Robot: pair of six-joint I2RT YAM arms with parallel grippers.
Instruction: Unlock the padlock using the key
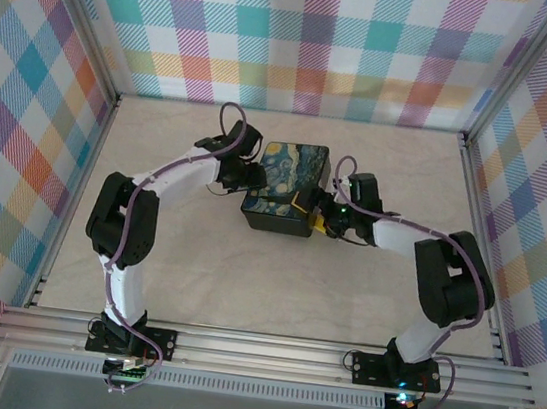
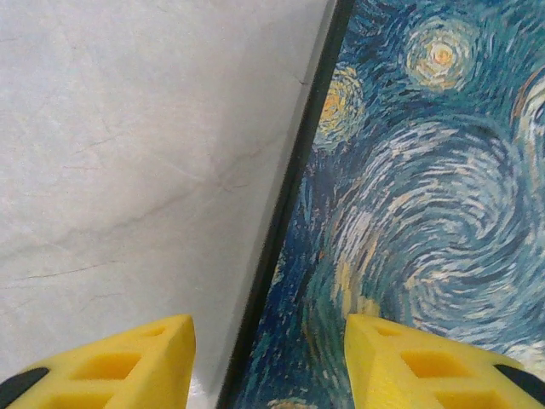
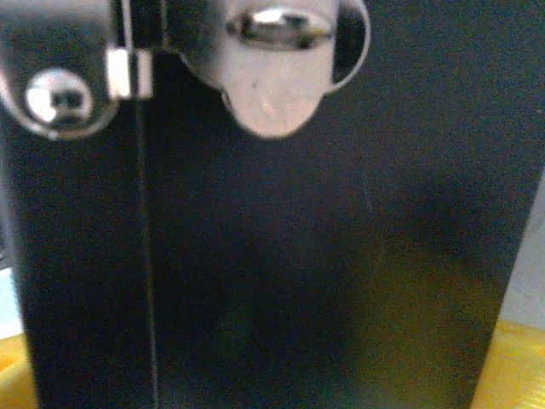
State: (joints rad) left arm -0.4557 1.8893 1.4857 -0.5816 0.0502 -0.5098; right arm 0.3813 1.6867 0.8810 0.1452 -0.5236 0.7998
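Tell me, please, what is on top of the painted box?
The lid shows bare blue-and-yellow swirls, with nothing lying on the part in view. The left pincer straddles its edge, one finger above the lid and covering a small patch there.

Shiny metal latch (image 3: 271, 68), matt black box (image 3: 298, 256)

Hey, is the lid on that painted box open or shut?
Shut. The starry lid lies flat on the black box, and silvery latch hardware spans its seam.

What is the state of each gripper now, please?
Left gripper: open, astride the edge of the box lid, holding nothing.
Right gripper: wide open, facing the box's black side.
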